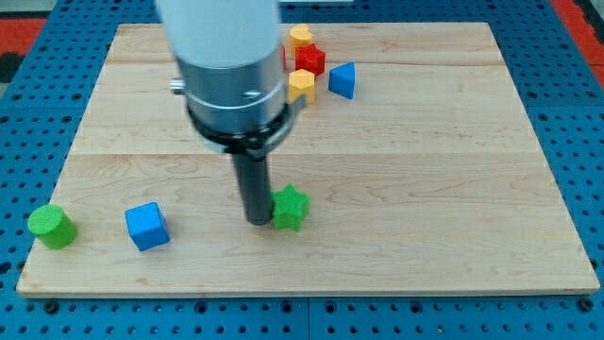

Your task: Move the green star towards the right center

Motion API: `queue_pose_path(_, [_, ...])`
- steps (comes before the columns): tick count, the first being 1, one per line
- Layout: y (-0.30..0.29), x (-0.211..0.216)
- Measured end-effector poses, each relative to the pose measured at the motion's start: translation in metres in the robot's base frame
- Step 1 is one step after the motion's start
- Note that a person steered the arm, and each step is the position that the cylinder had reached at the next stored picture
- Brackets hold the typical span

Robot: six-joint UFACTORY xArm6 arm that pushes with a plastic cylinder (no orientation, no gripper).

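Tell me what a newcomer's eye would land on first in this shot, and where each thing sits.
The big grey arm body dominates the view's top centre, its dark rod dropping to my tip, which sits right against the left side of the green star near the bottom centre. Next comes the tight cluster at the top: a red block, two yellow blocks and a blue triangular block. A green cylinder and blue cube sit bottom left.
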State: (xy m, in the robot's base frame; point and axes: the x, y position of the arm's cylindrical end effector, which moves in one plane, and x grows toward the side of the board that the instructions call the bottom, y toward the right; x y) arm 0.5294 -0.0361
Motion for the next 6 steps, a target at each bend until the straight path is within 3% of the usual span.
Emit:
queue_pose_path(2, [0.093, -0.012])
queue_pose_path(5, [0.132, -0.001])
queue_pose_path(6, [0.155, -0.027])
